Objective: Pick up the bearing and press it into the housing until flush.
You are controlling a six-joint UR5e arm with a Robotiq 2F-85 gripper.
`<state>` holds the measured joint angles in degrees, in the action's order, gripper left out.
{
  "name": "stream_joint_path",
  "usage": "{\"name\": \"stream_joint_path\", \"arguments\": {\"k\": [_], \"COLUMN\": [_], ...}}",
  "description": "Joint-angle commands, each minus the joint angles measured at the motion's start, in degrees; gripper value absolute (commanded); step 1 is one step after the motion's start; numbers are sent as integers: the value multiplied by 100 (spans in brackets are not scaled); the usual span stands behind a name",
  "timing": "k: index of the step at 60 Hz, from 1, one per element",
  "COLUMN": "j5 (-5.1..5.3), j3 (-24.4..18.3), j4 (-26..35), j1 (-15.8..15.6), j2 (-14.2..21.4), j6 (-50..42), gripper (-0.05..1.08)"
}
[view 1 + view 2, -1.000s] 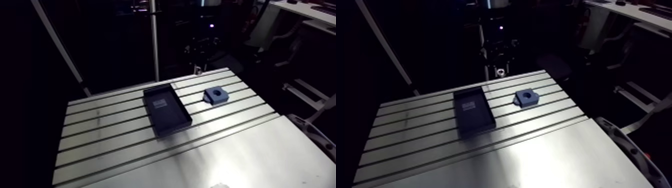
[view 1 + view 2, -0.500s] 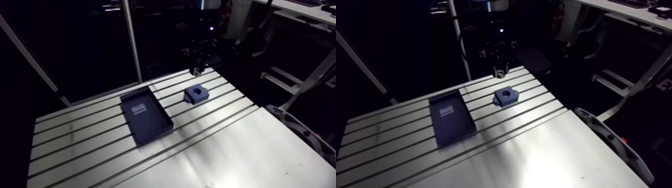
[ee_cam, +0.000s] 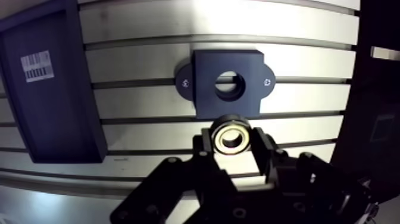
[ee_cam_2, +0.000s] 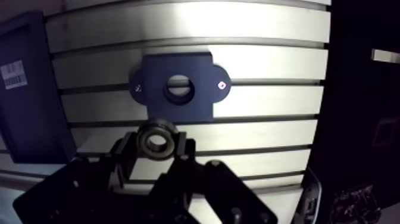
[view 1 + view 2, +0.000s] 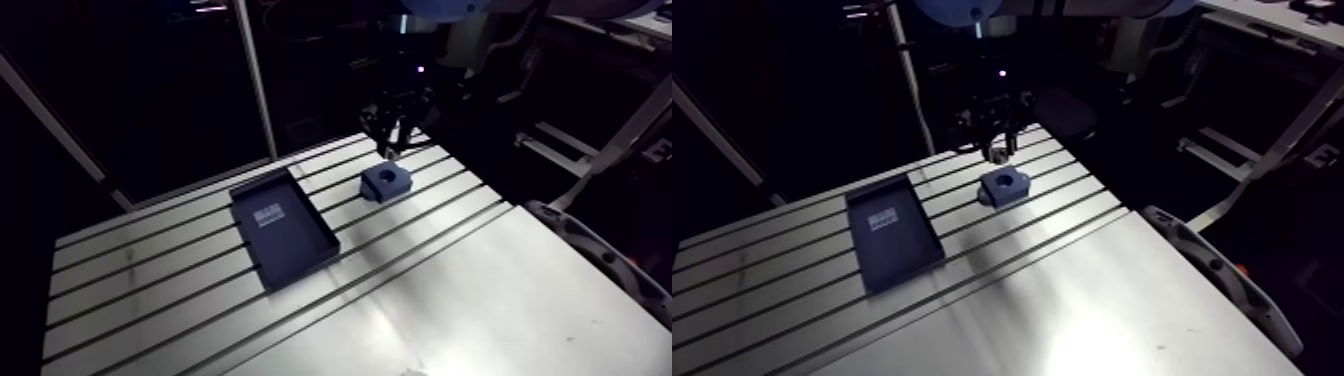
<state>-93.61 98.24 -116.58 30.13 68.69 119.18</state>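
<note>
In the wrist view my gripper (image 3: 231, 139) is shut on the bearing (image 3: 231, 137), a metal ring with a dark outer rim pinched between the two fingertips. Just ahead of it on the slotted table lies the dark blue housing (image 3: 227, 89), a square block with two side ears and an empty round bore (image 3: 229, 85). The bearing hangs above the table, short of the bore. In the arm view the gripper (image 5: 994, 150) hovers just behind the housing (image 5: 1004, 186) near the table's far edge.
A dark blue shallow tray (image 5: 283, 226) with a barcode label (image 3: 37, 65) lies on the table (image 5: 450, 290) beside the housing. The table's far edge runs close behind the housing. A slanted metal post (image 5: 253, 75) rises behind the table.
The arm view has shifted with the camera. The gripper with the bearing has come down closer to the housing; tray and housing stay put on the table.
</note>
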Motion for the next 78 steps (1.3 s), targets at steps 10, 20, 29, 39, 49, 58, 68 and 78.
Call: {"name": "stream_joint_path", "arguments": {"k": [10, 20, 29, 39, 49, 58, 68, 78], "j5": [-4, -12, -13, -4, -12, -13, -21, -21], "j3": [86, 70, 43, -9, -71, -88, -123, -142], "j4": [-211, -221, -315, -326, -335, -335, -343, -344], "j1": [11, 11, 2, -6, -7, -7, -7, 1], "j2": [-97, -192, -296, -368, -431, -483, -545, -616], "j6": [-39, -57, -66, -74, -83, -83, -92, -108], "gripper": [69, 69, 69, 69, 69, 69, 69, 69]}}
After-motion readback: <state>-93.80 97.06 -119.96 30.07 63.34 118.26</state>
